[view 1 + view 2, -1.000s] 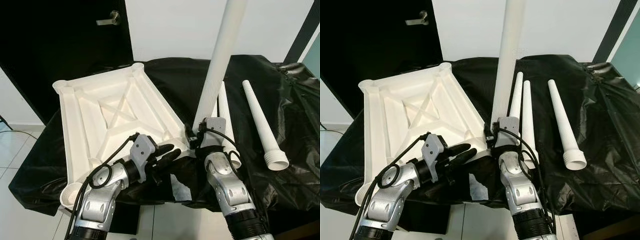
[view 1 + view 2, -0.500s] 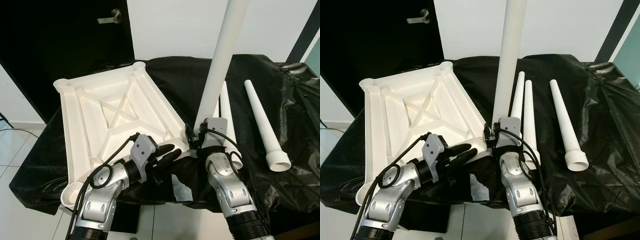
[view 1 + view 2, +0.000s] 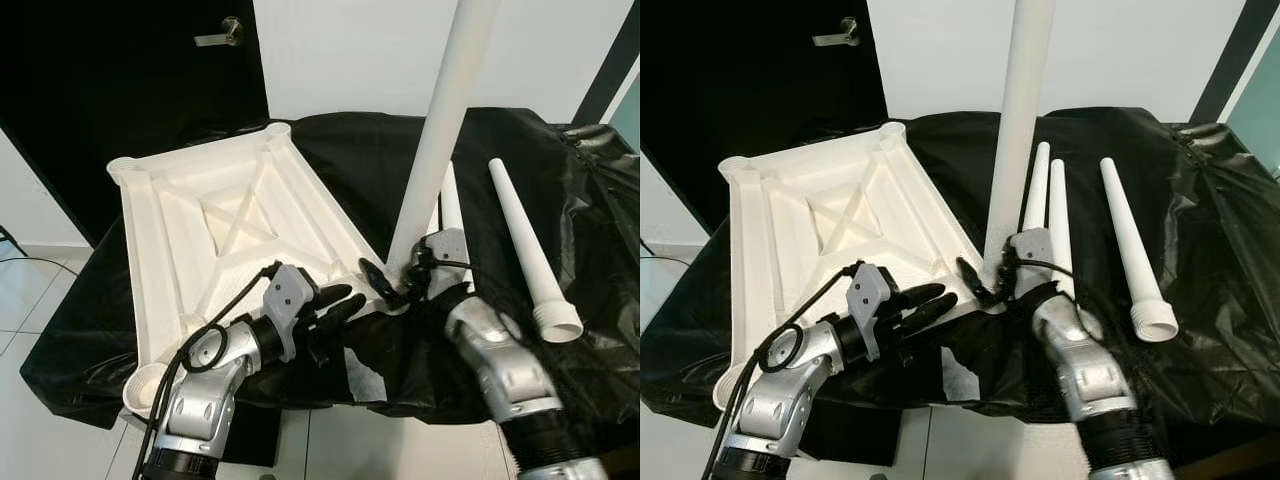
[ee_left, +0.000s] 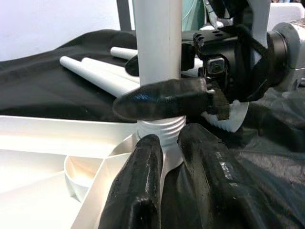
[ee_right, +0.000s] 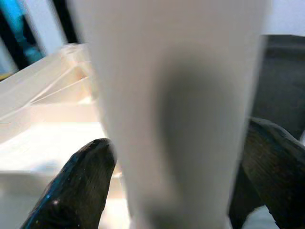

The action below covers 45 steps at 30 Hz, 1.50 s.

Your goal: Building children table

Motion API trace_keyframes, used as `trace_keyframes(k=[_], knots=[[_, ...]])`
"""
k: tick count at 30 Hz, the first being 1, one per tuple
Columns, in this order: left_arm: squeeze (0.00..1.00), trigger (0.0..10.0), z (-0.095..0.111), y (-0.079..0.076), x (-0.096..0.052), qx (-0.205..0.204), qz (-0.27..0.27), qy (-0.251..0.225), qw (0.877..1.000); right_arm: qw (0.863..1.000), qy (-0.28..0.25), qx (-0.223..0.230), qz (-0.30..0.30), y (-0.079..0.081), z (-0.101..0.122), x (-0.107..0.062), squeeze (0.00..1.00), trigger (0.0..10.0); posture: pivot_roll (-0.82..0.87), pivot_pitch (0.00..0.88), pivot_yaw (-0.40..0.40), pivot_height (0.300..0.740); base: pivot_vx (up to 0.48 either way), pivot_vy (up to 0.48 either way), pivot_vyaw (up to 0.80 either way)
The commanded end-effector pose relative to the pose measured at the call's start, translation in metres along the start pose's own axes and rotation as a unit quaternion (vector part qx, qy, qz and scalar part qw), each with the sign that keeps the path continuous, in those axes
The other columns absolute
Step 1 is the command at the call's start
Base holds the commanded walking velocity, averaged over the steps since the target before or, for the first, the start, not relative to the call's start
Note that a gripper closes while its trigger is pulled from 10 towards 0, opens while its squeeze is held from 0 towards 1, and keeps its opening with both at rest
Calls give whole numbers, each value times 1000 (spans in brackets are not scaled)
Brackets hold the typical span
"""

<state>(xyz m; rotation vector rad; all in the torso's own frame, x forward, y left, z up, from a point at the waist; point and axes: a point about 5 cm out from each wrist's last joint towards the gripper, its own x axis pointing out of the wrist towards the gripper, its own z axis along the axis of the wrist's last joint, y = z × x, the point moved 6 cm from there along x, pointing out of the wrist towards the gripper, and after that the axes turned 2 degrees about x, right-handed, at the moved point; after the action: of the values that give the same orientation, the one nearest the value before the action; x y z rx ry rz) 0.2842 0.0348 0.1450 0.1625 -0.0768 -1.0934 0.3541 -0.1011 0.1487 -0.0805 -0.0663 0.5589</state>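
White tapered plastic leg standing upright in near corner socket of upturned white plastic tabletop, right tool open around it; left tool closed, pressing tabletop's edge.

The right hand is open around the base of an upright white table leg at the overturned tabletop's near corner; the left hand rests just beside it.
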Motion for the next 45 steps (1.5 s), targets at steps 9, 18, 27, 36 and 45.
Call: trace_keyframes(k=[9, 18, 27, 36, 45], knots=[[0, 10000, -1, 19, 1, 2, 68, 8, 998, 992, 39, -43, 111, -1, -8, 17, 0, 3882, -12, 0, 7, 740, 0, 0, 0], [0, 10000, -1, 21, -3, 3, 76, 10, 997, 990, 61, -42, 119, -6, -21, 14, 0, 0, 3, 0, -1, 740, 0, 0, 0], [0, 10000, -2, 21, -5, 2, 77, 14, 997, 998, 50, -9, 46, -9, -22, 18, 0, 10000, 2, 0, 3, 740, 0, 0, 0], [0, 10000, -3, 17, -5, 0, 67, 17, 998, 994, 67, 28, -78, -10, -35, 18, 0, 10000, -10, 0, 13, 740, 0, 0, 0], [0, 10000, -3, 16, -5, -1, 64, 18, 998, 970, 69, 48, -228, -18, -40, 6, 0, 10000, -5, 0, 2, 740, 0, 0, 0]])
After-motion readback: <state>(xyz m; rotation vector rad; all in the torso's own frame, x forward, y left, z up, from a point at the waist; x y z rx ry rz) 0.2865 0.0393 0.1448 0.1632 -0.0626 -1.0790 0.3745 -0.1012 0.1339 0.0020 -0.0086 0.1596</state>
